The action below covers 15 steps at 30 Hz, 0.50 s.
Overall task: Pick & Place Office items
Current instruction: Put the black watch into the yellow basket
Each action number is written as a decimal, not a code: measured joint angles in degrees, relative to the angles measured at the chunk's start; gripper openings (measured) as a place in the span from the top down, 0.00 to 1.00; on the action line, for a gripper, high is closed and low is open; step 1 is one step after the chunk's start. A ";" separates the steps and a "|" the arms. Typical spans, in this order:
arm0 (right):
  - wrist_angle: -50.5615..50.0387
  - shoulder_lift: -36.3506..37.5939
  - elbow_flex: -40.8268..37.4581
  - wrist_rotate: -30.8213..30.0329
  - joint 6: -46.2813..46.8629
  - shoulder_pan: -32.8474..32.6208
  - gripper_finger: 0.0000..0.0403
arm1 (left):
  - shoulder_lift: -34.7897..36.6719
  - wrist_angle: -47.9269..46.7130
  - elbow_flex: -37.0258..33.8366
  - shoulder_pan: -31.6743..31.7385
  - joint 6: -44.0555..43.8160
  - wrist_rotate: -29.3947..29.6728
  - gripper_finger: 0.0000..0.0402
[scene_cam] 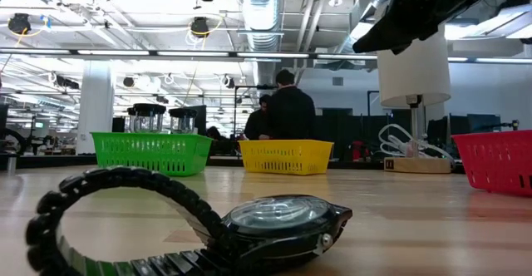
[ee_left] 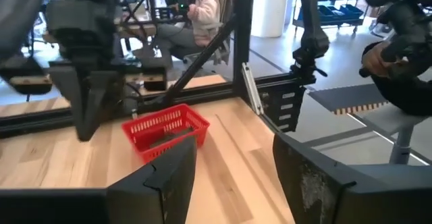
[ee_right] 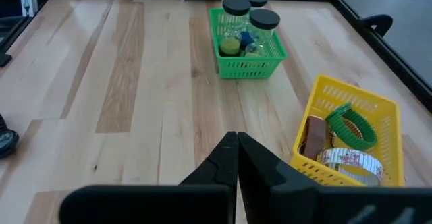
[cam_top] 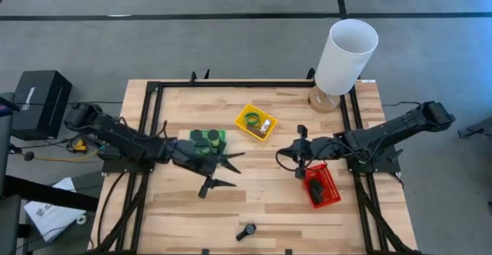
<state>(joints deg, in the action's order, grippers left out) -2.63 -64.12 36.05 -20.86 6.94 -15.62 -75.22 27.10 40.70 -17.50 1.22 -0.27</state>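
Note:
A black wristwatch [scene_cam: 249, 226] lies on its side near the table's front edge [cam_top: 246, 231], and no gripper touches it. My left gripper [cam_top: 233, 170] hovers open over the table's middle, just in front of the green tray [cam_top: 207, 140]. Nothing is between its fingers [ee_left: 233, 160]. My right gripper [cam_top: 286, 153] hangs shut and empty beside the red tray [cam_top: 324, 184]; its fingers [ee_right: 236, 146] point toward the green tray [ee_right: 246, 45]. The yellow tray [ee_right: 351, 126] holds a green ring [ee_right: 351, 126], a pale tape roll [ee_right: 351, 163] and a brown oblong [ee_right: 315, 135].
The green tray holds black-lidded jars [ee_right: 237, 8]. A tall white cylinder [cam_top: 346, 55] stands on a wooden base at the far right corner. A black frame [cam_top: 231, 84] runs around the table. People stand and sit in the room beyond [scene_cam: 287, 110].

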 joint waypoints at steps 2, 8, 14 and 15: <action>0.00 0.00 0.00 0.00 0.08 0.00 1.00 | 0.04 -0.05 0.07 -1.14 0.00 0.09 0.54; -0.05 0.00 0.00 0.00 0.17 0.00 1.00 | 0.04 -0.21 0.06 -5.14 -3.70 0.30 0.54; -0.04 -0.02 0.00 0.00 0.13 0.00 1.00 | -1.35 -0.10 0.07 -10.22 -10.27 0.56 0.53; -0.02 -0.02 0.00 0.00 0.13 0.07 1.00 | -1.96 0.01 0.07 -11.04 -11.61 1.25 0.53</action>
<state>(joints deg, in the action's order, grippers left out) -2.66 -64.14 36.05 -20.86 7.07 -15.55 -77.18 27.11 40.77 -28.54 -10.40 0.98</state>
